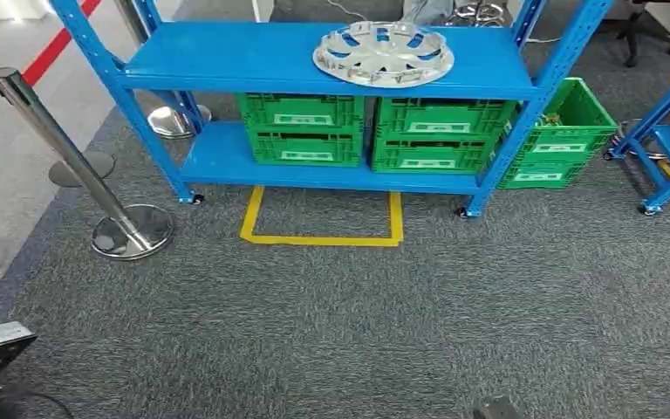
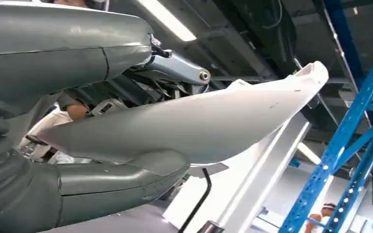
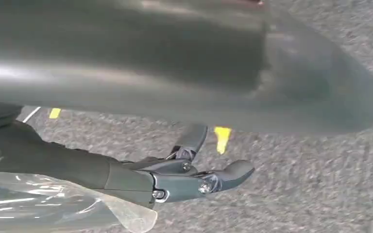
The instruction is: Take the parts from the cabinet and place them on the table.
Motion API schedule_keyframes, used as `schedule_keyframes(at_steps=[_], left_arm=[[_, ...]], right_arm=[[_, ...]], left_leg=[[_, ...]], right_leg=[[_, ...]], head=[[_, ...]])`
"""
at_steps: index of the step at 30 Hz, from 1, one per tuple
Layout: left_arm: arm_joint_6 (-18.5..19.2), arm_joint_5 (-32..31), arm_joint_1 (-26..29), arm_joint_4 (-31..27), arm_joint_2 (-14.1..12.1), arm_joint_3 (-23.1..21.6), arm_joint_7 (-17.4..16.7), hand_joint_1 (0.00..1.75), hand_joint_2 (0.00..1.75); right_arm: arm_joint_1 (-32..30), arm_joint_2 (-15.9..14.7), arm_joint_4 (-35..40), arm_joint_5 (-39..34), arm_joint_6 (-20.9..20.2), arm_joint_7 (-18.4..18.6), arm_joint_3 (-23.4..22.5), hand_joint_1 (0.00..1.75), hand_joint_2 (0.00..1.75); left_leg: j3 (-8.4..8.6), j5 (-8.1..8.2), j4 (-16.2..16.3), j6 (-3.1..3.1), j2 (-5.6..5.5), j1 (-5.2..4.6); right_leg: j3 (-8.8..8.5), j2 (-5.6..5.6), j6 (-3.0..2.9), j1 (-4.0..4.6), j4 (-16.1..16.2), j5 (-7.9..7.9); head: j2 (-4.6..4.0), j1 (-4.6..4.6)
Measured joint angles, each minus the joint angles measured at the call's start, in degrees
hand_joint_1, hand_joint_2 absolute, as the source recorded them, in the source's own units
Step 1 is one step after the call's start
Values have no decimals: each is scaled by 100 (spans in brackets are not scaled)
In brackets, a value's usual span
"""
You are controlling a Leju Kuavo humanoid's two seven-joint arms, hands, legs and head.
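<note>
Smooth white curved part (image 2: 199, 121) in left robot hand (image 2: 77, 145), perhaps plastic

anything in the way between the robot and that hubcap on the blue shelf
Nothing visible. The hubcap lies uncovered on the top shelf, the carpet in front bare but for yellow tape; the stanchion stands off left.

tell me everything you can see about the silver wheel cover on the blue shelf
The wheel cover is a round, silver, shiny disc, plastic or metal by its look, with spoke-like ribs and cut-out openings around a raised centre. It lies flat, face down, on the top board of the blue rack, toward the right side and near the front edge. Only the shelf touches it. Green crates sit on the shelf below.
</note>
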State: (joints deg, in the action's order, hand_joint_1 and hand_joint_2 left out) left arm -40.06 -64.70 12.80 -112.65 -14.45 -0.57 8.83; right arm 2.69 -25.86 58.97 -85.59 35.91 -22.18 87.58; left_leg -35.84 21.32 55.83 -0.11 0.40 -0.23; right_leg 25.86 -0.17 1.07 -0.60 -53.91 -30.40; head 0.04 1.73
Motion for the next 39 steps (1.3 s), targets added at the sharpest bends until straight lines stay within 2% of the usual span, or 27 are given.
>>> schedule_keyframes(at_steps=[2,4,5,6,7,9,10,11,12,15,17,19,20,21,22,24,25,26,27,30,31,33,34,35,36,37,39], left_arm=[[0,35,4,0,-4,0,0,175,175],[0,44,9,2,0,-2,0,175,175],[0,44,12,2,0,-2,0,175,175],[0,44,14,2,0,-4,0,175,175],[0,44,14,2,0,-4,0,175,175],[0,46,12,2,0,-4,0,175,175],[0,61,9,0,-2,-2,2,175,175],[0,63,-2,0,-2,-4,9,175,175],[0,74,-4,-2,-2,-4,9,175,175],[0,76,-4,-2,0,-7,22,175,175],[0,182,-7,-2,0,-20,88,175,175],[0,210,3,0,11,-28,96,175,175],[0,221,1,0,13,-33,96,175,175],[0,225,1,0,22,-39,96,175,175],[0,232,2,0,33,-48,101,175,175],[0,236,2,0,44,-63,144,175,175],[0,238,1,0,48,-72,160,175,175],[0,238,4,-2,57,-77,177,175,175],[0,240,-2,-2,61,-81,184,175,175],[0,243,-6,-2,63,-92,195,175,175],[0,245,3,-2,61,-92,195,175,175],[0,266,1,-2,48,-92,195,175,175],[0,280,1,-2,48,-96,195,175,175],[0,282,2,0,48,-103,195,175,175],[0,280,-2,0,48,-107,195,175,175],[0,278,-5,0,46,-114,195,175,175],[2,264,-14,0,44,-138,192,175,175]], right_arm=[[4,0,-2,2,2,-4,-7,0,0],[6,0,-2,2,7,-7,-13,0,0],[2,0,-2,2,7,-7,-13,0,0],[-1,0,-2,0,7,-4,-13,0,0],[1,0,-2,0,9,-7,-13,0,0],[2,0,-2,2,15,-7,-15,0,0],[1,0,0,2,15,-7,-17,0,0],[9,7,0,4,17,-9,-22,0,0],[4,7,0,4,20,-9,-22,0,0],[-3,7,0,7,37,-13,-24,0,0],[-13,9,0,22,46,-15,-22,0,0],[-12,9,-2,22,48,-18,-26,0,0],[-11,9,-2,22,48,-17,-26,0,0],[-12,9,-2,22,48,-17,-26,0,0],[-13,9,-2,22,48,-15,-26,0,0],[-12,9,-2,33,48,-11,-33,0,0],[-9,9,-2,37,48,-11,-39,0,0],[-1,9,-2,42,48,-2,-55,0,0],[4,9,-2,53,48,-2,-72,0,0],[-7,9,-4,74,39,7,-76,0,0],[-12,11,-4,81,33,9,-76,0,0],[-15,11,-4,92,15,30,-77,0,0],[-15,11,-4,103,7,33,-79,0,0],[-13,11,-4,109,-4,39,-79,0,0],[-14,11,-7,116,-11,46,-79,0,0],[-15,11,-9,127,-20,61,-79,0,0],[-14,13,-13,142,-37,79,-85,0,0]], left_leg=[[-112,537,394,-75,-13,20],[-382,1174,1406,-116,-14,30],[-458,1298,1808,-123,-14,32],[-432,1234,1947,-122,-14,32],[-288,1042,1861,-113,-14,31],[268,661,1090,-66,-17,30],[596,655,590,-25,-24,26],[793,792,237,8,-29,-1],[815,823,137,21,-25,-2],[734,739,33,99,-15,7],[635,631,14,197,17,46],[489,519,24,204,19,38],[411,459,29,203,19,31],[324,411,34,198,19,27],[242,354,43,190,19,24],[93,253,66,160,19,21],[43,204,81,139,15,19],[16,167,93,109,11,-6],[12,126,103,80,16,-11],[3,2,80,-16,15,2],[-37,49,114,-44,-2,18],[-189,688,626,-121,-10,32],[-314,990,1094,-149,-10,42],[-427,1174,1551,-167,-10,48],[-471,1204,1820,-173,-10,53],[-396,1124,1817,-171,-10,54],[92,710,1092,-131,-12,53]], right_leg=[[33,-19,-110,1,-32,67],[192,-25,-138,10,-93,140],[281,-29,-139,12,-131,179],[365,-33,-139,13,-174,211],[458,-33,-136,14,-223,237],[600,-25,-126,18,-318,280],[647,-22,-110,18,-358,298],[708,-21,-75,46,-394,322],[732,-20,-33,39,-393,382],[798,-17,68,56,-371,511],[986,8,106,41,-685,16],[1199,7,143,25,-1507,-562],[1278,7,155,25,-1879,-709],[1280,7,162,25,-2098,-652],[1182,6,161,25,-2076,-393],[757,7,133,26,-1545,161],[426,8,110,27,-1074,195],[22,6,90,45,-496,-63],[-205,15,69,46,-98,-206],[-107,21,-49,54,-49,-189],[-77,-11,-98,22,-38,-134],[7,-24,-175,28,-43,-47],[46,-27,-179,32,-50,-10],[94,-31,-177,39,-62,20],[98,-33,-174,42,-86,42],[124,-34,-167,43,-114,58],[187,-27,-158,44,-186,70]], head=[[0,-20],[0,-22],[0,-22],[0,-17],[0,-24],[0,-24],[0,-22],[0,-17],[0,-15],[0,-15],[0,13],[0,6],[0,9],[0,9],[0,9],[0,9],[0,11],[0,11],[0,-5],[0,-2],[0,13],[0,-24],[0,-26],[0,-28],[0,-24],[0,-26],[0,-26]])
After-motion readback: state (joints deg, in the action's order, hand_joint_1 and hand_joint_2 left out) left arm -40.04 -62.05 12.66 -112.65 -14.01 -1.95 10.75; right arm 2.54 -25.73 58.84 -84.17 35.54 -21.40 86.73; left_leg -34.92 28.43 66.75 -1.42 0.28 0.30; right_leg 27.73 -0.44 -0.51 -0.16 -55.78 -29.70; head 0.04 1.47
